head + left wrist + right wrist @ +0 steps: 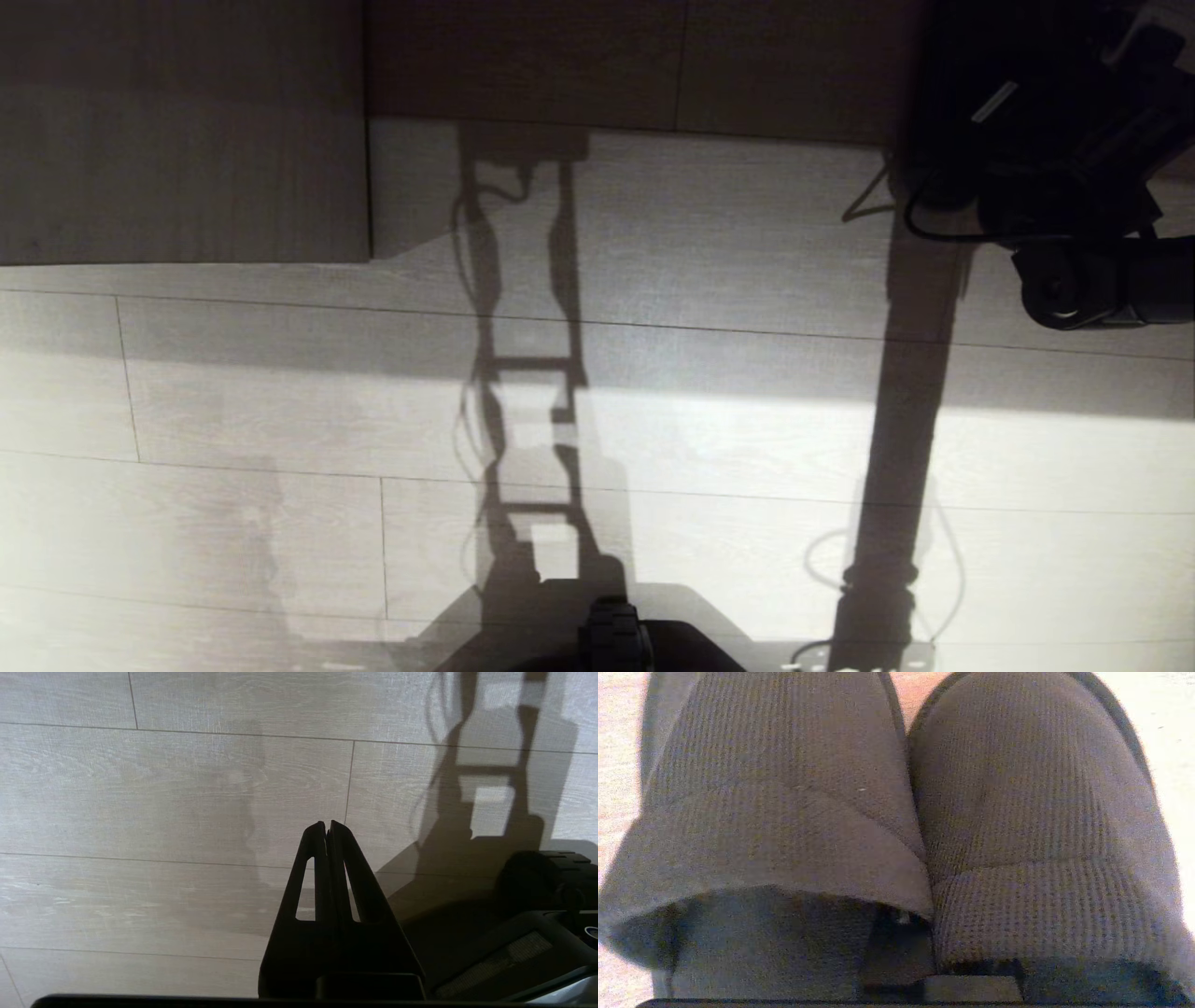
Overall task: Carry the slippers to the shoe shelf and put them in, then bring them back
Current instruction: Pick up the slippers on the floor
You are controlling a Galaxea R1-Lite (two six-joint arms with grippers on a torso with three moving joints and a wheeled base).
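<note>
Head view: I am looking down at a pale plank floor (280, 392) crossed by long shadows of the rig. A shaded wooden panel (177, 131) is filling the upper left of the frame. The right arm (1074, 187) is showing as a dark mass in the upper right corner; its fingers and the slippers are not showing here. The robot's dark base (611, 639) is sitting at the bottom centre.

Left wrist view: I am seeing the left gripper (328, 828) at lower centre, hanging over bare floor planks. Its two dark fingers are pressing tip to tip, with nothing between them. Part of the robot's base (542, 891) is showing at the lower right.

Right wrist view: the slippers (896, 812) are filling nearly the whole frame, lying side by side and touching, toes toward the top of the frame, on a light floor. The right gripper (901, 942) is sitting at bottom centre, where the two inner edges are meeting. I am reading its jaws as closed down on the adjoining inner edges of the pair; the fingertips themselves are hidden under the fabric.
</note>
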